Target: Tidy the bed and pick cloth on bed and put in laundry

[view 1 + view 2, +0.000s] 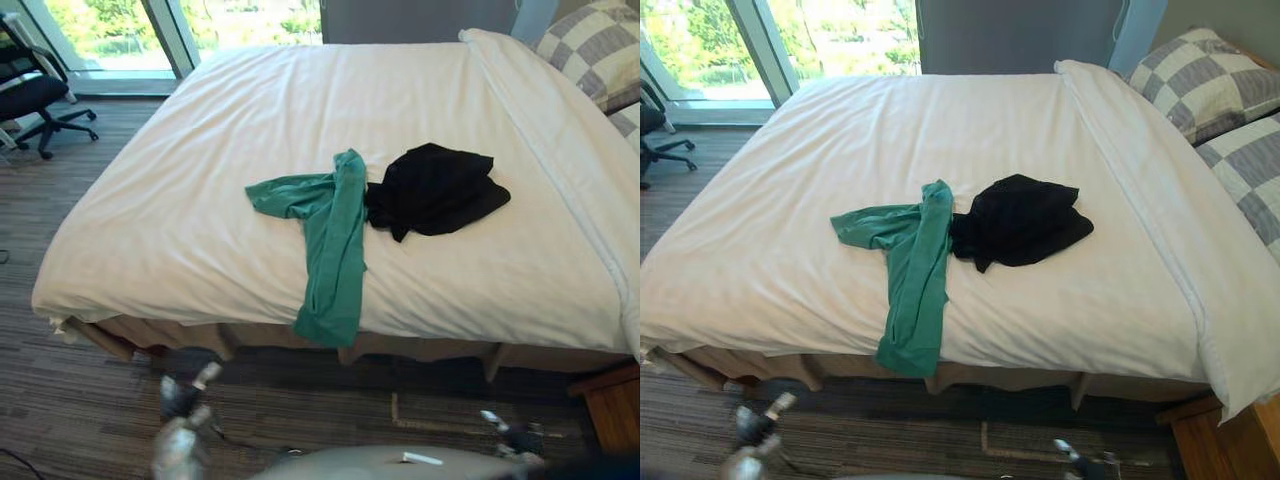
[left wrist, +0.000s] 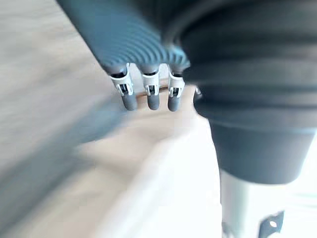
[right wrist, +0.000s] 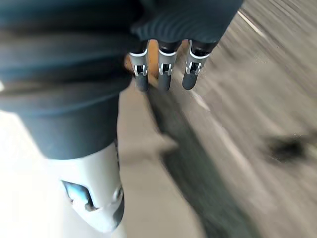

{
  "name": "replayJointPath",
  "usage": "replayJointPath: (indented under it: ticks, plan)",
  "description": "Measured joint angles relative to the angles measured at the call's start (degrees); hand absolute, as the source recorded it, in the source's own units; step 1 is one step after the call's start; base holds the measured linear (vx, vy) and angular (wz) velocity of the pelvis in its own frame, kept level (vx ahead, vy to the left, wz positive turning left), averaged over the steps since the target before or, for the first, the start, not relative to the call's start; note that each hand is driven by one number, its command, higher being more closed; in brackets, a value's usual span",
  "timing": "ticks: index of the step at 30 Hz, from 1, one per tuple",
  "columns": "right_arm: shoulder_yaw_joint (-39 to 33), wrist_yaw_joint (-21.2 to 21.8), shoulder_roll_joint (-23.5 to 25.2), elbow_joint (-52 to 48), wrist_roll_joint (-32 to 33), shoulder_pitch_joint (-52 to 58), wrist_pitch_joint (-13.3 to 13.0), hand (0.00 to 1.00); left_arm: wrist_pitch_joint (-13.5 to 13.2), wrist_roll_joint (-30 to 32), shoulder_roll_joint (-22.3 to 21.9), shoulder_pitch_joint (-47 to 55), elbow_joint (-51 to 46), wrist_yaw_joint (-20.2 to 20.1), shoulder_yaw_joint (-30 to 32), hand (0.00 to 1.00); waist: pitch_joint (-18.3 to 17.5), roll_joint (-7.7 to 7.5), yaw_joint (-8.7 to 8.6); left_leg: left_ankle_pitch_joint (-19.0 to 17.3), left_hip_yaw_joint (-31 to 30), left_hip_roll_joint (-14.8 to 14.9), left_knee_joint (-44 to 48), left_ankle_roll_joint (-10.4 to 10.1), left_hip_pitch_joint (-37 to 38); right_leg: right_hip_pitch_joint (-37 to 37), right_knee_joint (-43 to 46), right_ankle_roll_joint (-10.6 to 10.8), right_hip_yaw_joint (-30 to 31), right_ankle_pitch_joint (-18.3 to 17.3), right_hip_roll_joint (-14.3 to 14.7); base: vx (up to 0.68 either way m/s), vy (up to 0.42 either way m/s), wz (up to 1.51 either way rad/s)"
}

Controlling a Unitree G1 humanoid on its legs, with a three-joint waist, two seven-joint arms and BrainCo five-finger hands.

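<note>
On my left wrist feed, the left hand (image 2: 143, 59) wears a dark grey ribbed cover. Its fingers (image 2: 152, 96) are short silver-white links ending in rounded dark tips. The right hand (image 3: 178, 25) looks alike to me: the same ribbed cover, and silver fingers (image 3: 163, 74) with dark tips. Beside each row I see a broad, smooth dark sleeve narrowing to a pale silver-grey shell, and the right one carries a small bluish patch. From the head camera, both hands read as silver with dark parts.
</note>
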Motion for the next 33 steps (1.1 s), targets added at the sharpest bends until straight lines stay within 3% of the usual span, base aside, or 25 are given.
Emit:
replayJointPath:
  ticks: [3, 6, 8, 10, 12, 16, 20, 23, 26, 33]
  plan:
    - [-4.7, 2.7, -5.1, -15.7, -2.9, 2.5, 0.2, 0.0, -0.2, 3.9, 7.0, 0.1, -12.0, -0.5, 5.0, 0.0, -1.1, -0.11, -0.21, 0.0, 0.3, -0.2, 0.0, 0.0, -0.3, -0.2, -0.6, -0.1, 0.3, 0.5, -0.1, -0.02, 0.011, -0.04]
    - [-9.4, 9.3, -11.4, -29.1, -4.3, 2.2, 1.4, 0.0, -1.0, 8.7, 14.4, -0.3, -20.0, -3.0, 9.2, 0.0, -2.8, -0.99, -1.42, 0.6, 0.2, -0.2, 0.3, 0.0, -1.0, -0.9, -0.5, 0.2, 0.8, 0.8, 0.1, 0.04, -0.01, 0.02]
    - [-10.0, 11.7, -13.5, -32.4, -4.4, 1.2, 2.3, 0.0, -1.0, 11.0, 16.7, -1.5, -21.5, -4.8, 8.9, 0.0, -3.1, -1.35, -1.48, 0.6, 0.4, -0.2, 0.3, -0.1, -1.0, -1.2, -0.4, 0.2, 1.7, 0.8, 0.1, 0.06, -0.007, -0.06]
    - [-9.2, 13.7, -14.4, -36.0, -4.4, -1.3, 3.7, 0.0, -2.1, 14.7, 17.0, -3.4, -22.8, -6.4, 6.7, 0.0, -3.5, -1.49, -1.57, 0.6, 0.6, -0.3, 0.3, -0.1, -1.1, -2.3, -0.2, 0.2, 2.3, 0.8, 0.2, 0.05, -0.003, -0.18]
    - [-5.9, 15.7, -15.0, -38.5, -4.2, -5.7, 6.4, 0.0, -3.3, 21.7, 17.0, -4.8, -23.9, -7.0, 0.7, 0.0, -3.5, -1.49, -1.87, 0.6, 1.8, -0.2, 0.4, -0.1, -1.0, -3.8, 0.8, 0.0, 4.3, 0.7, 0.3, 0.04, 0.003, -0.31]
    - [1.0, 18.6, -16.9, -38.9, -4.4, -10.1, 8.2, 0.0, -2.3, 22.3, 17.1, -11.1, -23.1, -8.7, -4.5, 0.0, -2.5, -1.56, -2.6, 0.5, 4.4, -0.2, 1.2, 0.2, 1.0, -4.2, 2.3, 0.0, 7.6, 0.6, 0.3, 0.02, 0.006, -0.39]
    - [12.5, 19.5, -16.6, -42.8, -6.9, -13.7, 8.2, 0.0, 0.5, 27.0, 17.0, -20.1, -17.6, -6.0, -13.7, 0.0, 0.7, -0.57, -3.33, -1.7, 6.5, 0.1, 4.0, 0.5, -1.5, -9.8, 6.5, -0.4, 11.3, -0.6, 0.2, -0.08, 0.014, -0.37]
    - [17.9, 16.4, -16.5, -42.1, -7.8, -20.9, 8.7, 0.0, 2.8, 30.4, 16.9, -31.5, -10.6, -0.6, -19.5, 0.0, 5.1, -1.76, -4.57, -1.1, 6.5, 0.3, 6.4, 1.2, -8.8, -18.5, 10.0, -0.6, 13.3, -0.2, 0.0, -0.16, -0.012, -0.12]
    - [18.3, 12.9, -16.7, -41.9, -7.7, -27.4, 8.9, 0.0, 7.0, 33.5, 16.9, -41.7, -3.8, 4.5, -22.5, 0.0, 9.8, -2.06, -5.17, 0.6, 6.7, 0.8, 6.3, 1.6, -12.3, -23.0, 11.4, -1.1, 14.3, 0.9, 0.5, -0.12, -0.044, -0.04]
    - [18.0, 10.3, -21.1, -43.7, -4.3, -31.6, 8.7, 0.0, 15.8, 33.5, 18.0, -62.7, -1.7, 11.2, -28.2, 0.0, 14.7, -2.69, -6.09, 2.2, 6.5, 2.2, 6.4, 1.6, -17.4, -28.5, 13.7, -1.7, 14.3, 0.8, 1.7, 0.0, -0.022, 0.06]
